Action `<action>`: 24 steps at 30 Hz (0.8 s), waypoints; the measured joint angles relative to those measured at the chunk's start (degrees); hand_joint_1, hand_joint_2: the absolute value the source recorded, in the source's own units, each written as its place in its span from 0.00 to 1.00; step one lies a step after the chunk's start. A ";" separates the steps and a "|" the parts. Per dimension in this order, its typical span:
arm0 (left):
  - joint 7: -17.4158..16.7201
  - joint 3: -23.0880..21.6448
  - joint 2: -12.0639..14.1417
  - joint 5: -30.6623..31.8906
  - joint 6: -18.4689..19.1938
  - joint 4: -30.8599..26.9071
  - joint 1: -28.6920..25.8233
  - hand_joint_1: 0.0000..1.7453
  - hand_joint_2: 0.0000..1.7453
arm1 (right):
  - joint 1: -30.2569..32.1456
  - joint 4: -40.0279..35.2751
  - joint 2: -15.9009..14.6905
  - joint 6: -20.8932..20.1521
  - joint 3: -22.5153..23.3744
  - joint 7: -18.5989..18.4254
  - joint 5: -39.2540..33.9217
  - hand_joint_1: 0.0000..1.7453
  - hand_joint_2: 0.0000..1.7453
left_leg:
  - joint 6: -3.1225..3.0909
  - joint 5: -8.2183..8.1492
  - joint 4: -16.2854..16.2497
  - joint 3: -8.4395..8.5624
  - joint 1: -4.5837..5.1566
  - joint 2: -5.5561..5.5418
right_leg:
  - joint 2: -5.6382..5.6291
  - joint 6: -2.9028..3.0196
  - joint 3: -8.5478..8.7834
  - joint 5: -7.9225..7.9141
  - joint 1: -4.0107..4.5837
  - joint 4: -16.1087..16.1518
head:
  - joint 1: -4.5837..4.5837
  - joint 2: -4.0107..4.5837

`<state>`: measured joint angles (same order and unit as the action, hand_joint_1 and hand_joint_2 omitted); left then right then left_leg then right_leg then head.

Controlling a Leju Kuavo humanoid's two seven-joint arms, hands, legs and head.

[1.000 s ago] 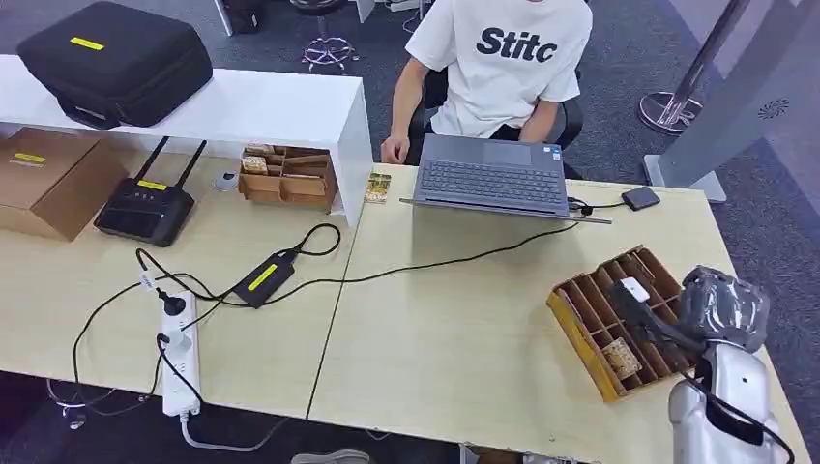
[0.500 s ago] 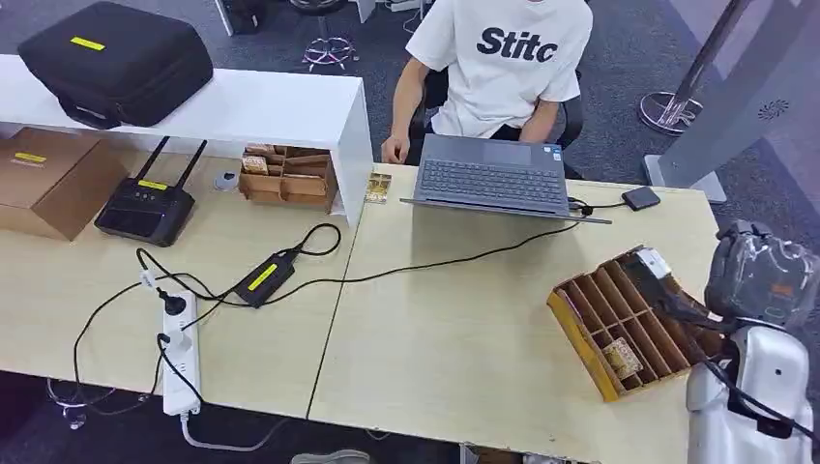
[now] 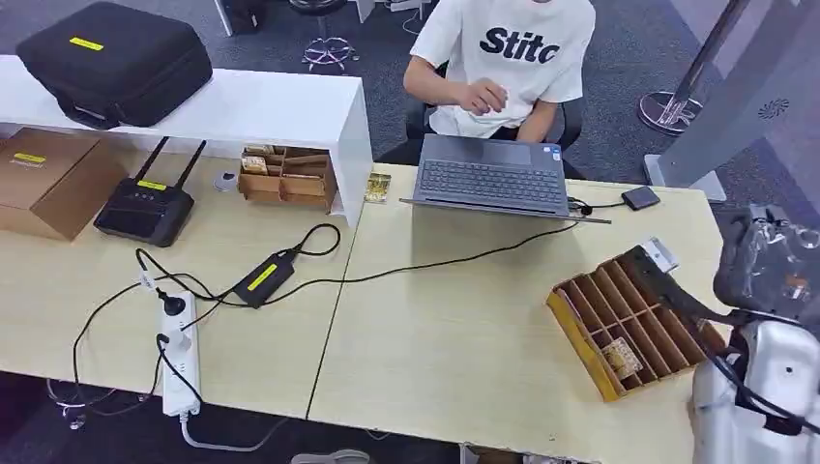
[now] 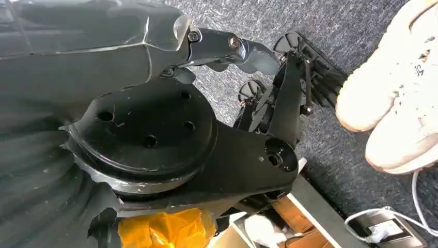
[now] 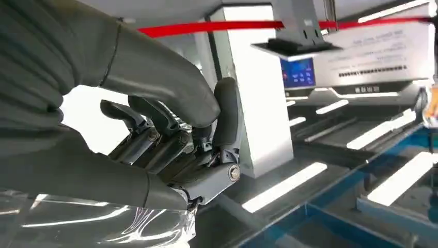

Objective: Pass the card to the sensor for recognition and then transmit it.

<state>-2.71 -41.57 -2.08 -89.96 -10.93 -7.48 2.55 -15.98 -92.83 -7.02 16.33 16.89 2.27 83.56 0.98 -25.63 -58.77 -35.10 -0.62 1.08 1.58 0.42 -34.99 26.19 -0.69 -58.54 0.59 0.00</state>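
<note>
Since a second ago, right hand (image 3: 667, 275) has lifted off the wooden divider tray (image 3: 633, 324), moving toward the table's far right edge.

Head view: the wrist camera on its dark mount is above the tray's far corner.

Right wrist view: fingers (image 5: 170, 139) curled tight; no card visible.

Left wrist view: the left hand is open and empty.

One laptop (image 3: 493, 177), two wooden divider trays (image 3: 633, 324) (image 3: 287, 177), one power strip (image 3: 178, 360), one router (image 3: 145, 207).

silver right arm (image 3: 749, 396), black cable, plastic-wrapped wrist, dark fingers (image 5: 170, 144).
</note>
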 joint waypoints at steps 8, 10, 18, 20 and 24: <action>0.04 -0.11 0.09 0.00 -0.09 0.00 0.03 0.00 1.00 | -1.51 -3.32 -0.48 -8.09 -3.76 -0.13 -4.59 0.00 1.00 | 0.02 0.01 0.00 0.00 -0.01 0.01 | -0.01 0.00 0.01 0.00 0.00 0.00 | 0.00 0.00; 0.04 -0.11 0.07 0.00 -0.31 0.00 0.05 0.00 1.00 | -1.52 -2.27 -0.46 -8.65 -5.15 -0.55 -4.44 0.00 1.00 | 0.01 0.02 0.00 0.01 -0.01 0.00 | 0.00 0.00 0.01 0.00 0.01 0.00 | -0.02 0.00; 0.04 -0.11 0.00 0.00 -0.53 0.00 0.14 0.00 1.00 | -1.46 1.05 -0.35 -8.87 -8.31 -0.83 -4.85 0.00 1.00 | 0.01 0.02 0.00 0.00 0.00 -0.02 | 0.01 0.00 0.00 0.00 0.00 0.00 | 0.00 0.00; 0.09 -0.11 -0.09 0.00 -0.59 0.00 0.14 0.00 1.00 | -1.43 1.29 -0.28 -8.76 -8.55 -0.74 -5.42 0.00 1.00 | 0.01 0.02 0.00 -0.01 0.00 -0.02 | 0.02 0.00 0.00 0.00 0.00 0.00 | 0.00 0.00; 0.09 -0.11 -0.18 0.00 -0.59 0.00 0.18 0.00 1.00 | -1.02 1.27 -0.28 -8.57 -8.65 -0.37 -6.80 0.00 1.00 | 0.01 0.02 0.00 0.00 0.00 -0.01 | 0.01 0.00 0.00 0.00 0.00 0.00 | -0.02 0.00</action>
<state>-2.62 -41.68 -2.25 -89.96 -11.52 -7.48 2.74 -17.00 -91.56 -7.30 7.76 8.24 1.90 76.76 0.99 -25.61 -58.77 -35.10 -0.63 1.06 1.59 0.43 -34.99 26.20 -0.69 -58.54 0.57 0.00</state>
